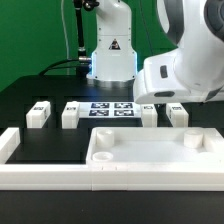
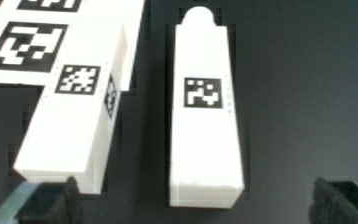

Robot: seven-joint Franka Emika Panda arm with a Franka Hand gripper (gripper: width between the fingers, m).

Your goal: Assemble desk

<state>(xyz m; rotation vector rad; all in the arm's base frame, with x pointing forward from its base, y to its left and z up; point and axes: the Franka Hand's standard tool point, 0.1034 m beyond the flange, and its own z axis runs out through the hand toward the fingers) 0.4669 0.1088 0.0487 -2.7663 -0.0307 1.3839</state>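
The white rimmed tabletop panel lies flat at the front. Four short white legs lie in a row behind it: two on the exterior view's left and two on its right. The arm hangs over the right pair, and its body hides the fingers there. In the wrist view my gripper is open and empty. One tagged leg lies lengthwise below it, its near end between the dark fingertips without touching them. A second leg lies beside it.
The marker board lies between the two pairs of legs, and it also shows in the wrist view. The long low white border wall runs along the front and turns up the left side. The robot base stands behind.
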